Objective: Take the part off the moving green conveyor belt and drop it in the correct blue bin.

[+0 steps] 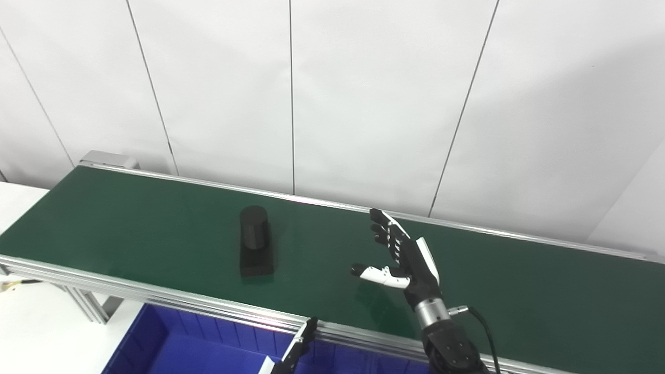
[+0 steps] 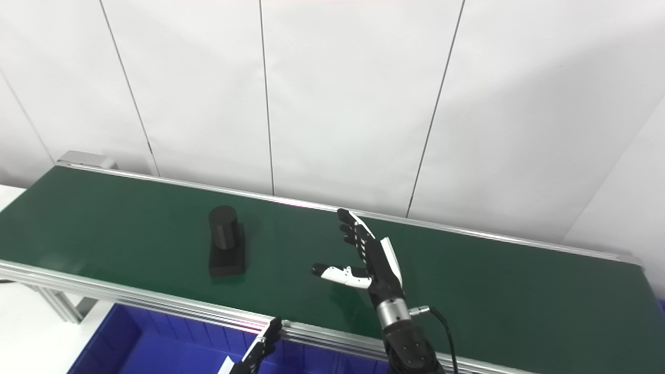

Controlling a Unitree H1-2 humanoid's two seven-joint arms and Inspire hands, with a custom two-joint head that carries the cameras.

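Note:
A black part [image 1: 254,241], an upright cylinder on a flat rectangular base, stands on the green conveyor belt [image 1: 156,218] left of the middle. It also shows in the right eye view [image 2: 225,243]. My right hand [image 1: 402,257] is held over the belt to the right of the part, well apart from it, open with fingers straight and thumb spread toward the part. Only the fingertips [image 1: 304,337] of my left hand show at the bottom edge, over the blue bin [image 1: 171,348], below the belt's near rail.
The belt's aluminium near rail [image 1: 156,296] runs between the belt and the blue bin. A white wall stands close behind the belt's far rail [image 1: 467,223]. A white surface [image 1: 31,322] lies at the lower left.

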